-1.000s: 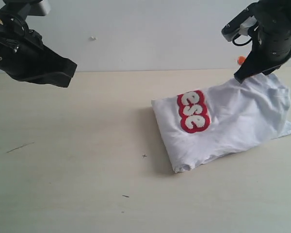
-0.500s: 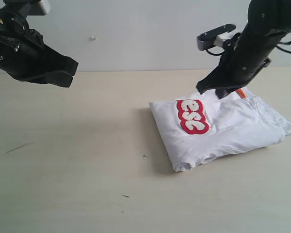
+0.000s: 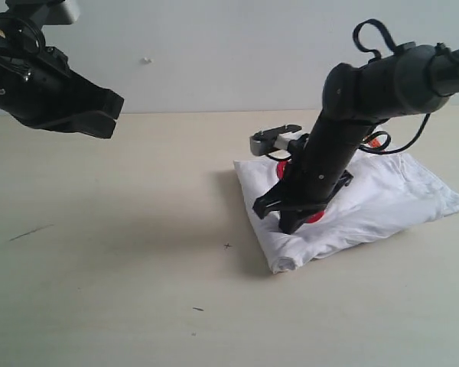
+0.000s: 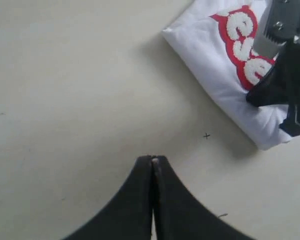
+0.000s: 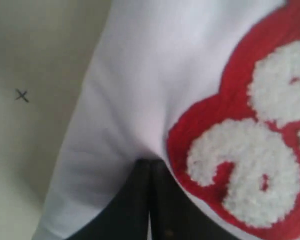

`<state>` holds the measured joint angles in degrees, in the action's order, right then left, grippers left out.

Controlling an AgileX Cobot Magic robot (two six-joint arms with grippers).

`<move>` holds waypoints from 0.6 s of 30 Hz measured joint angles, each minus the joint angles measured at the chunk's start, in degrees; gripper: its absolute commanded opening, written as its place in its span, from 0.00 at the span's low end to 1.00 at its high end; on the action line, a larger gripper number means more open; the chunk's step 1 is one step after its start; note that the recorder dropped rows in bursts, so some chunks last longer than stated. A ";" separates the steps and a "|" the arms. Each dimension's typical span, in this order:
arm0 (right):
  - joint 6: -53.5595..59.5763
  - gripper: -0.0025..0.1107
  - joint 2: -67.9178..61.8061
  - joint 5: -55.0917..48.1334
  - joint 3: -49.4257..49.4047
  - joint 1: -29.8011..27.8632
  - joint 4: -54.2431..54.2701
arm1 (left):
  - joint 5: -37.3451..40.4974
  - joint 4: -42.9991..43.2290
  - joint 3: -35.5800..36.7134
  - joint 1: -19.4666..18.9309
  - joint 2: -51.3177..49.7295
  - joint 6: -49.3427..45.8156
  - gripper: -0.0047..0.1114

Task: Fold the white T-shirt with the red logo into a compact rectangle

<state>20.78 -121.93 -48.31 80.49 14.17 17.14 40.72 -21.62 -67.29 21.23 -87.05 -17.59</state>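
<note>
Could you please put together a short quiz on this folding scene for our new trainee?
1. True or false: the left gripper hangs clear of the T-shirt.
2. Where do the right gripper's tips press? A: at the logo's edge; B: off the T-shirt; C: on the left gripper.
3. Fill in: both grippers' jaws are ____.
Key: 1 true; 2 A; 3 shut.
</note>
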 measured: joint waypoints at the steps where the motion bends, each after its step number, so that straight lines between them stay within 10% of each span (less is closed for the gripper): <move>1: -0.22 0.02 -0.44 0.49 0.00 0.71 0.00 | 0.00 -0.14 0.00 0.00 0.00 0.00 0.04; 18: 8.18 0.02 -2.22 5.37 0.23 15.71 16.11 | 0.00 -0.85 0.00 0.00 0.00 -0.34 0.04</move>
<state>28.96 -124.15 -42.94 80.71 29.88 33.24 40.72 -22.47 -67.29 21.23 -87.05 -17.94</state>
